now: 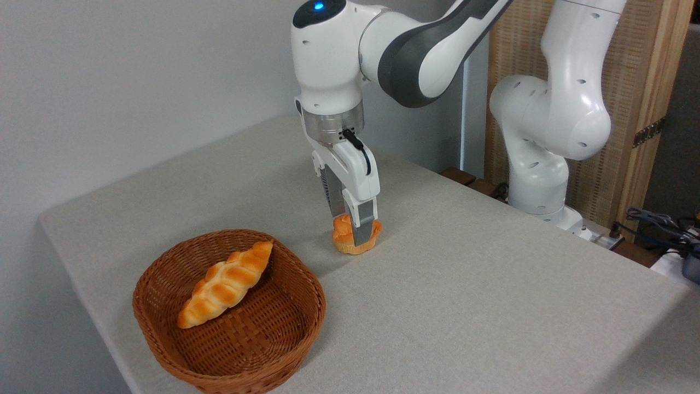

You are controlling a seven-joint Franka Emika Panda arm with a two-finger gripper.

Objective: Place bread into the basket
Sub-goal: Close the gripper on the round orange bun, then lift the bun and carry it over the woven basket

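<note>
Gripper (353, 232) pointing straight down, its fingers (363, 230) open around the bread (343, 236), which sits on the grey table (465, 295) just right of the basket (164, 306). A braided loaf (225, 284) lies in the basket. No legible writing.

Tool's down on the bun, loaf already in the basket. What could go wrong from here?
1. The tool straddles the bun low, near the table; a soft bun could squash or slip on the lift.
2. The braided loaf fills the middle of the basket; the bun may land on it and roll out over the low rim.
3. A low carry could clip the near rim.
</note>
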